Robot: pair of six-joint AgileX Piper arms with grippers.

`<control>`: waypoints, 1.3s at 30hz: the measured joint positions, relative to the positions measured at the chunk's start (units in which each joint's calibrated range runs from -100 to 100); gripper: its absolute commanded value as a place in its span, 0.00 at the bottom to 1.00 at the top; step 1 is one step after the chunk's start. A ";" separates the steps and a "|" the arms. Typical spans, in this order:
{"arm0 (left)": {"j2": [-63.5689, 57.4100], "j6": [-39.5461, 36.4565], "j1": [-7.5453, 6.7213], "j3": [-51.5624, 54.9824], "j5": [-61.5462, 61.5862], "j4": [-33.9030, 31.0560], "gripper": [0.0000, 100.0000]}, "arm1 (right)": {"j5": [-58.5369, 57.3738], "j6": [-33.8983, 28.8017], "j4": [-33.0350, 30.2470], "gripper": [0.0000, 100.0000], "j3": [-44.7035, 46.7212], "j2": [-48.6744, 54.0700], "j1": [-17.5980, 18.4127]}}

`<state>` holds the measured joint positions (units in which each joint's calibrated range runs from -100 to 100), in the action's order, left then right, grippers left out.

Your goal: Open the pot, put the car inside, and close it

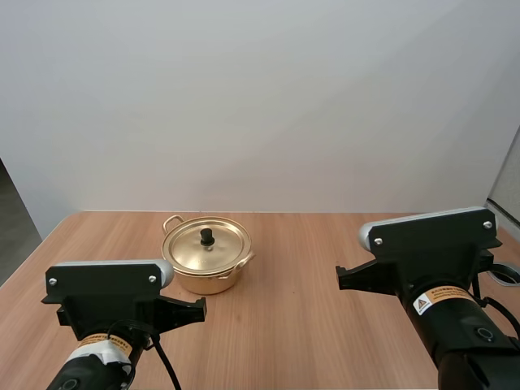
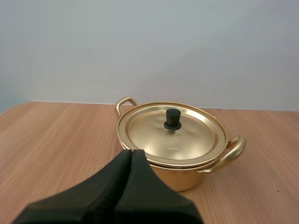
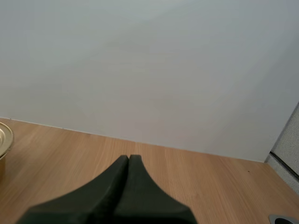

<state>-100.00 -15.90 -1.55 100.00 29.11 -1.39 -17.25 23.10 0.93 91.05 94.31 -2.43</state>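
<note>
A gold pot [image 1: 206,258] stands on the wooden table left of centre, its lid [image 1: 205,244] on and a black knob [image 1: 206,236] on top. In the left wrist view the pot [image 2: 180,175] sits just beyond my left gripper [image 2: 131,151], whose fingers lie together as one dark wedge with nothing in them. The lid [image 2: 172,134] sits flat, with a handle at each side of the pot. My right gripper [image 3: 129,157] is shut on nothing too, out over bare wood to the right of the pot [image 3: 3,135]. Both arms stand near the table's front edge.
The table [image 1: 301,276] ends at a white wall at the back. Its left edge [image 1: 32,248] drops off to a dark floor. A grey ring-shaped object [image 1: 509,272] lies at the table's right edge beside the right arm.
</note>
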 measured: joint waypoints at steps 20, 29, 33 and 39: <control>0.00 0.00 0.00 0.00 0.19 0.00 0.00 | -14.52 -23.24 -21.54 0.00 0.52 5.69 0.92; 0.00 0.00 0.00 0.00 0.19 0.00 0.00 | -15.99 -16.23 -10.90 0.00 8.48 5.69 1.22; 0.00 0.00 0.00 0.00 0.19 0.00 0.00 | -14.42 -12.45 -6.14 0.00 8.95 5.69 1.89; 0.00 0.00 0.00 0.00 0.19 0.00 0.00 | -14.62 -12.28 -5.55 0.00 8.95 5.69 1.89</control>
<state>-100.00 -15.90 -1.55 100.00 29.30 -1.39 -31.87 10.82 -4.62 100.00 100.00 -0.55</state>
